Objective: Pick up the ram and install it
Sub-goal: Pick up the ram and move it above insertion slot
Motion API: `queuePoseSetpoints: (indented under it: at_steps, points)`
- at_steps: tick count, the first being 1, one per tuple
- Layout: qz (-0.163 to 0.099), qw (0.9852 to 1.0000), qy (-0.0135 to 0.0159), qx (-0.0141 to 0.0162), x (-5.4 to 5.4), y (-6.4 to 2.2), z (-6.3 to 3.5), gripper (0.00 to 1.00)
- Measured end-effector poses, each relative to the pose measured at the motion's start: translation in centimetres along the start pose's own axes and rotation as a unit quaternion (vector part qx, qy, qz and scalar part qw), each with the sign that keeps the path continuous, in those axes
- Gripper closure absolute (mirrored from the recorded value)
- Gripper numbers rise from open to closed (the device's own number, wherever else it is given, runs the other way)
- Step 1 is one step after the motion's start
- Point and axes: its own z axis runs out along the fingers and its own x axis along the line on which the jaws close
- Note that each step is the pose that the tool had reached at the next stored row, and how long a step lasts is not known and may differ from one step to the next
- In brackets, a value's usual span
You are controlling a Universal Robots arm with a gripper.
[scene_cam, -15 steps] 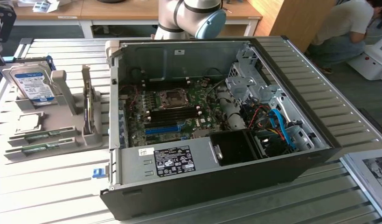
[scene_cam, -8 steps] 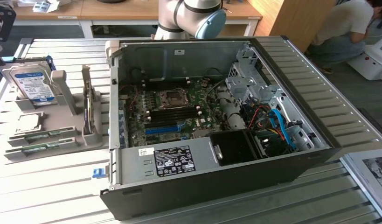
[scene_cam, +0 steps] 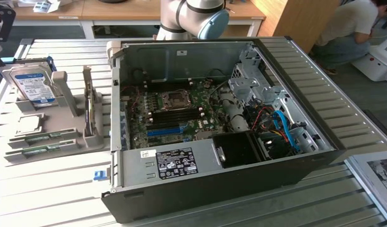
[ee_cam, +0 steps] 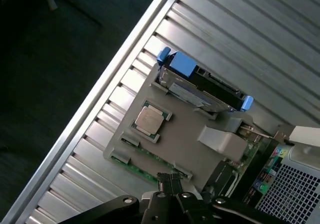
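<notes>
Nearest the wrist camera, the fingers (ee_cam: 171, 180) are pressed together and grip nothing; they hang over the near rim of the grey holder (ee_cam: 190, 139). Whether they touch it cannot be determined. The ram (ee_cam: 152, 157) stands on its long edge in a recess of that holder, at the exterior view's left (scene_cam: 40, 138), well apart from the computer case (scene_cam: 200, 189). A second green stick (scene_cam: 43, 150) stands just beside it in its own recess. Grey tabs cross both sticks, evidently to stop them sliding. The processor chip (scene_cam: 28, 124) sits in a square pocket. The hard drive (scene_cam: 30, 85) stands upright in a slot, which keeps its faces clear. The case lies on its side with the panel off, so the motherboard (scene_cam: 174, 111) faces upward. Its black memory slots (scene_cam: 180, 113) run between the processor socket (scene_cam: 176, 98) and the blue expansion slot (scene_cam: 163, 131). Access is judged tight, with case walls on all sides and cables (scene_cam: 278, 127) at the exterior view's right. The holder sits close to the desk (scene_cam: 48, 189) edge, with dark floor (ee_cam: 45, 83) beyond. A person (scene_cam: 351, 28) crouches beyond the desk, well apart.
</notes>
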Motion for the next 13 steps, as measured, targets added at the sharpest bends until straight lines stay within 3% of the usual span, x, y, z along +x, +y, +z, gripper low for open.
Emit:
queuePoseSetpoints:
  at_steps: [7, 13]
  points:
    - [-0.036, 0.9993, 0.0016, -0.0008, 0.00, 0.00, 0.03, 0.90]
    - [-0.072, 0.9974, 0.0031, -0.0015, 0.00, -0.01, 0.05, 0.90]
